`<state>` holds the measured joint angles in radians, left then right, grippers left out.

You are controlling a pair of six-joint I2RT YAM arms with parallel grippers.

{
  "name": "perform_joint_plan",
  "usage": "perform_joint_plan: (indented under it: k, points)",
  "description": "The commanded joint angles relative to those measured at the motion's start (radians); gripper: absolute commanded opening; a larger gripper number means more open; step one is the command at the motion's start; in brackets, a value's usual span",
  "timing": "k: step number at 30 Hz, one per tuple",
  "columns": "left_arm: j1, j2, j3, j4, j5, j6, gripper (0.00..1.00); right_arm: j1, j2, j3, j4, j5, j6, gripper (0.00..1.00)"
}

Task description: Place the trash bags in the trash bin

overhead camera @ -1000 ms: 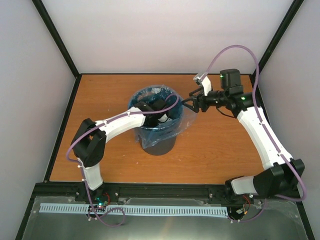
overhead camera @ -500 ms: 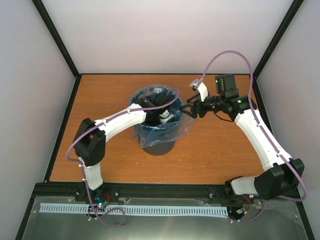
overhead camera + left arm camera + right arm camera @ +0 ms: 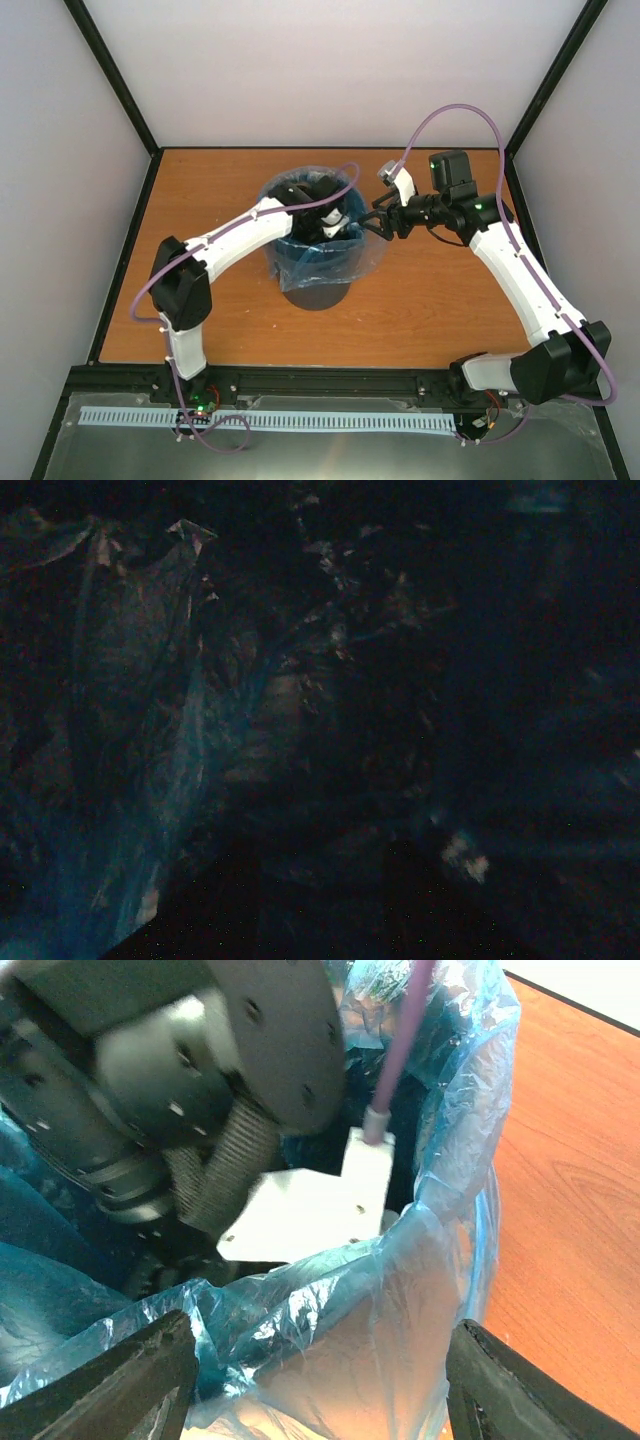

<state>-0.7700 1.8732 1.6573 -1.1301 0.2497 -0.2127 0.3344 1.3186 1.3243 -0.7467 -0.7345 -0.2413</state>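
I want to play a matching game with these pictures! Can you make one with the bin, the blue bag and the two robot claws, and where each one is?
1. thin, see-through light-blue plastic bag
2. dark grey round plastic bin
3. left gripper
4. right gripper

A. reaching down inside the bin
B. standing upright on the orange wooden table
C. open, just outside the bin's rim
D. draped over the bin's rim

Pairs: 1-D, 2-B, 3-A, 4-C

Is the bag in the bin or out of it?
In: the bag lines the upright bin, its mouth spread open and its edge draped over the rim down the outside.
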Motion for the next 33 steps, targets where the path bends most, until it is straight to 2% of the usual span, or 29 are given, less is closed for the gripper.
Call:
perform_joint_plan:
  k: [1,8,16,21,23,26,33]
  points:
    - [-0.01,-0.121,0.043,-0.052,0.0,-0.035,0.36,0.006,-0.021,-0.004,-0.011,0.034,-0.017,0.69]
    - [-0.01,-0.18,0.069,0.017,0.049,-0.047,0.47,0.006,-0.016,0.007,-0.013,0.035,-0.009,0.69]
    - [-0.011,-0.033,0.222,-0.038,0.031,-0.038,0.43,0.007,-0.017,0.054,-0.026,0.008,0.0,0.69]
    - [-0.011,-0.021,0.219,-0.049,0.014,-0.054,0.41,0.008,-0.026,0.082,-0.051,0.015,-0.008,0.69]
    - [-0.011,-0.029,0.217,-0.048,0.015,-0.06,0.42,0.009,-0.028,0.09,-0.06,0.023,-0.016,0.69]
    - [-0.011,-0.067,0.226,-0.032,0.024,-0.071,0.49,0.009,-0.031,0.131,-0.095,0.046,-0.028,0.69]
    - [-0.011,-0.166,0.258,0.019,0.024,-0.118,0.53,0.014,-0.046,0.273,-0.22,0.037,-0.069,0.7]
